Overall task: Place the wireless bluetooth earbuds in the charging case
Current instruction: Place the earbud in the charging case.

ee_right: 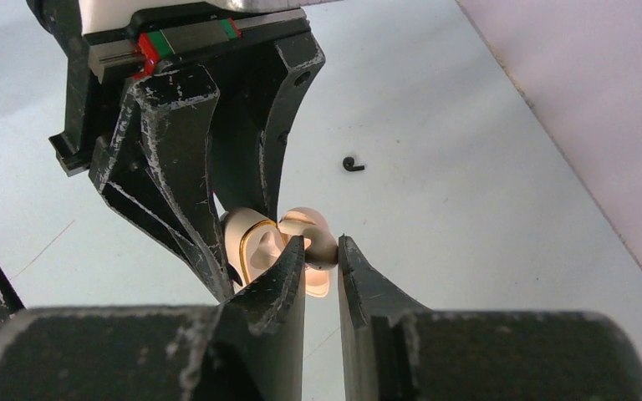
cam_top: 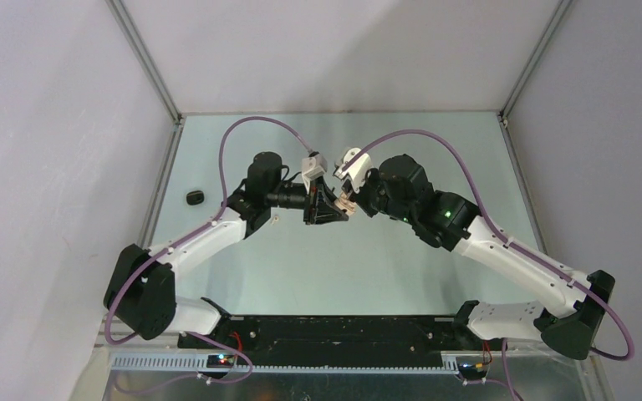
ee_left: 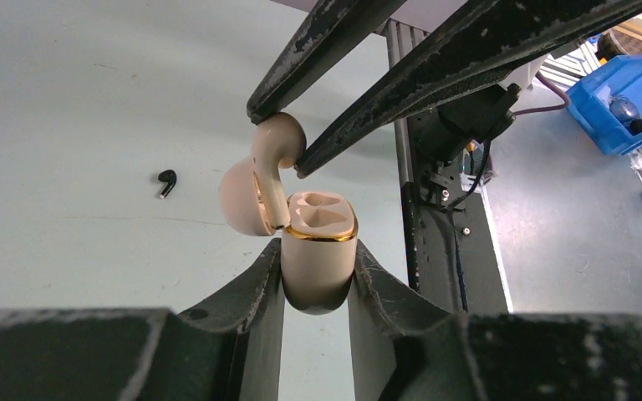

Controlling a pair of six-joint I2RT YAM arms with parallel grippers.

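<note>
With the left pincer (ee_left: 318, 251) clamped on the cream gold-rimmed plastic charging case (ee_left: 318, 280) at centre frame and the right pincer (ee_left: 277, 140) pinching a cream-white stemmed earbud (ee_left: 272, 180) just above, the stem seems to hang against the open lid (ee_left: 236, 205), off the socket (ee_left: 322, 215), so lowering could jam it.

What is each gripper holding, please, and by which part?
Left gripper holds the open cream charging case by its lower body; right gripper pinches a cream earbud by its bulb.
</note>
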